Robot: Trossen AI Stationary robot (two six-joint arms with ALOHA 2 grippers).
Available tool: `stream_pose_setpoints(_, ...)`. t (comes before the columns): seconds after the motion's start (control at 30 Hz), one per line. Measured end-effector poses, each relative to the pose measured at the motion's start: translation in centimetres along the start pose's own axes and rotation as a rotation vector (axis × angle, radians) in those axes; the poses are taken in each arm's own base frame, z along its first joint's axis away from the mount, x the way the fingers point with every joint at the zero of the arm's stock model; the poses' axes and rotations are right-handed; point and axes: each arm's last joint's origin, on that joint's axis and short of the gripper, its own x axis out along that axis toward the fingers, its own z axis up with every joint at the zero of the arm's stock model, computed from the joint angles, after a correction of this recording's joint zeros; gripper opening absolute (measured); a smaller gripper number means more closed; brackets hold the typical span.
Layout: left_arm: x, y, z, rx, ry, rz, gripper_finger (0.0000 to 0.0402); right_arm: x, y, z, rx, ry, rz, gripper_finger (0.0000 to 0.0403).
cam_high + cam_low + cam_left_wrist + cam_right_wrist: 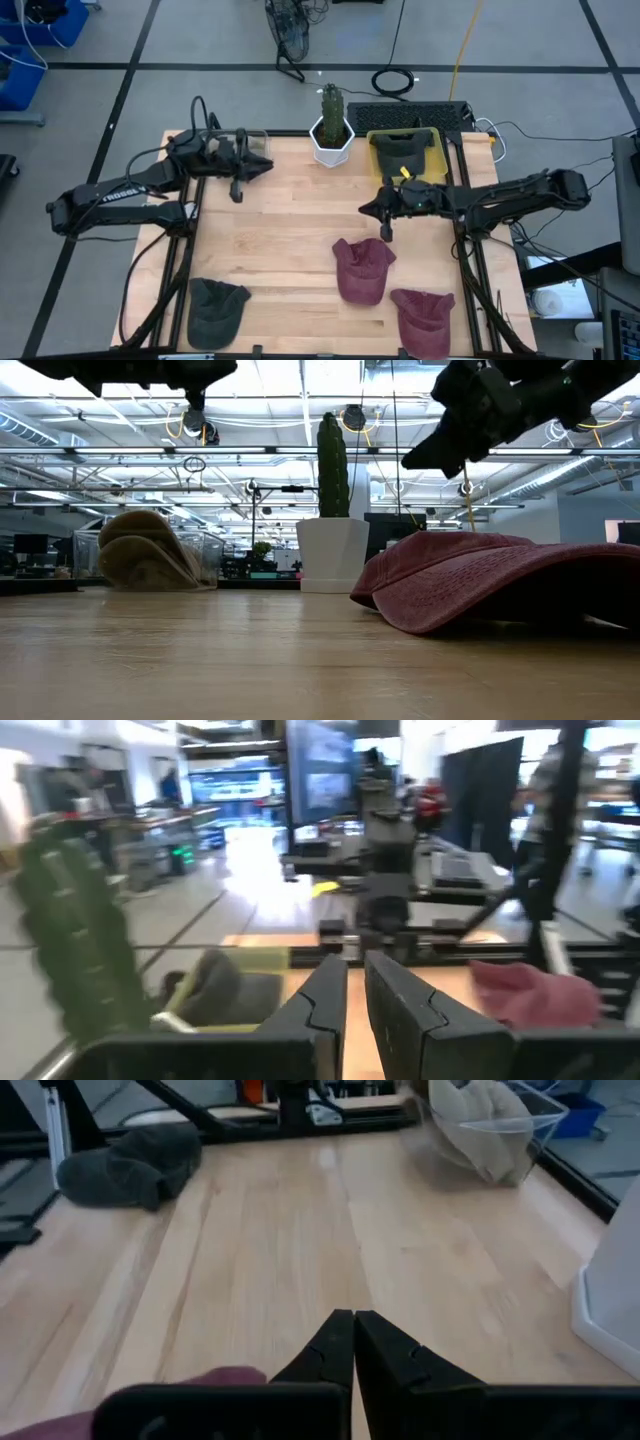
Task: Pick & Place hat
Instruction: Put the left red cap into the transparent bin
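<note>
Two red hats are lying on the wooden table (pixel 270 220), one (pixel 360 270) near the middle and one (pixel 424 318) by the front edge. A dark hat (pixel 215 308) is sitting at the front left corner. The right gripper (pixel 386 232) is hanging just above the middle red hat, pinched shut and holding nothing. The left gripper (pixel 237 192) is hanging near the back left, almost closed and empty.

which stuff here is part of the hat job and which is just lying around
For the job: two maroon hats, dark green hat, tan hats in a clear bin, yellow bin holding a dark hat, left gripper, slightly open, right gripper, shut, both empty.
Lying about: potted cactus, cables.
</note>
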Motion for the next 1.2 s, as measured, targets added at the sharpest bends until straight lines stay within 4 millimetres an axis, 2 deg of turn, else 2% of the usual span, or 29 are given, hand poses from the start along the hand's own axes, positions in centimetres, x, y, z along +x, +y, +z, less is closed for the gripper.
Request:
stream_pose_setpoints(0.33, 0.1, -0.4, 0.2, 0.003, -0.026, -0.058, 0.0047, -0.1, 0.8, 0.3, -0.011, 0.025, 0.014, 0.0004)
stream_pose_setpoints(0.63, 0.3, -0.7, 0.2, -0.006, -0.021, -0.073, 0.0047, 0.0, 0.9, 0.9, -0.065, -0.048, 0.033, 0.0004)
stream_pose_setpoints(0.77, 0.3, -0.6, 0.3, 0.034, -0.031, -0.004, 0.0047, 0.0, 0.9, 0.8, -0.121, -0.06, 0.032, 0.0004)
stream_pose_setpoints(0.93, 0.3, -0.3, 0.3, 0.045, -0.025, 0.115, 0.0047, 0.1, 0.8, -0.4, -0.169, -0.109, 0.028, 0.0004)
stream_pose_setpoints(1.03, 0.3, -0.3, 0.3, 0.045, -0.025, 0.13, 0.0047, 0.0, 0.8, -0.5, -0.137, -0.144, 0.03, 0.0004)
stream_pose_setpoints(1.2, 0.3, -0.3, 0.6, 0.07, -0.052, 0.143, 0.0047, 0.1, 0.9, -1.1, -0.067, -0.085, 0.037, 0.0004)
